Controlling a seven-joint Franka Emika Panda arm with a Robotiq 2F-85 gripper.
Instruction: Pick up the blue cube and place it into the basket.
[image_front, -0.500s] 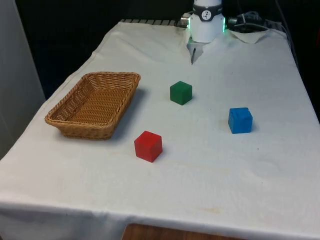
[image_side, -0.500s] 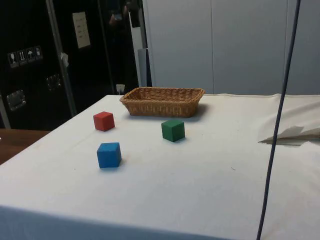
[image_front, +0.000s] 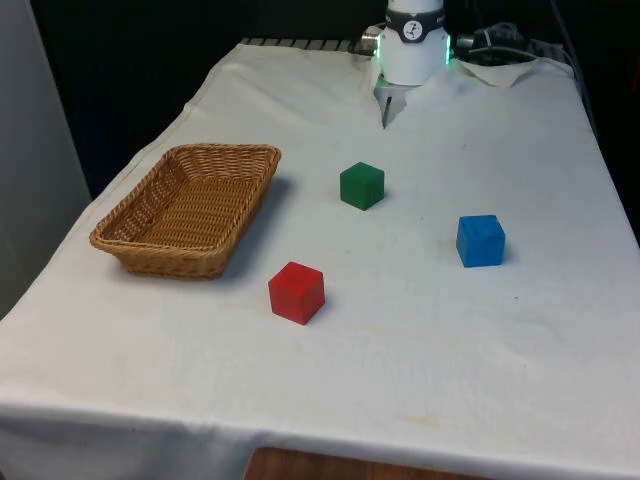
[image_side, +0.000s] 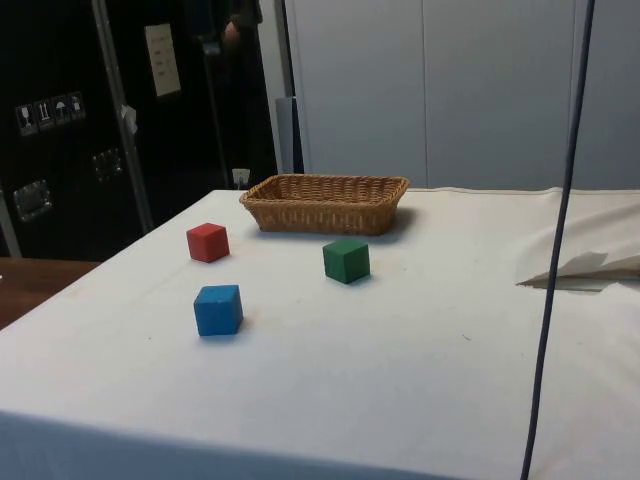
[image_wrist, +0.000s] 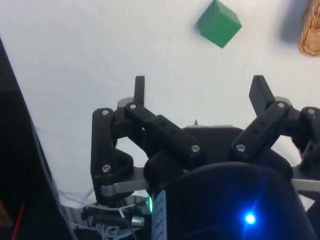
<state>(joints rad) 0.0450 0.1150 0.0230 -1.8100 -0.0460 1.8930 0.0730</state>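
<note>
The blue cube (image_front: 481, 240) sits alone on the white cloth towards the front view's right; in the side view the blue cube (image_side: 218, 309) is the nearest block. The wicker basket (image_front: 232, 156) stands at the front view's left with nothing in it, and the basket (image_side: 325, 204) is at the back in the side view. My gripper (image_wrist: 199, 87) hangs open high over the cloth, its black fingers (image_wrist: 139, 89) wide apart and holding nothing. It is well away from the blue cube, near the robot's end of the table.
A green cube (image_front: 361, 185) lies between basket and blue cube, also seen as the green cube (image_wrist: 218, 23) past my fingers. A red cube (image_front: 296, 292) rests in front of the basket. A dark cable (image_side: 555, 240) hangs across the side view.
</note>
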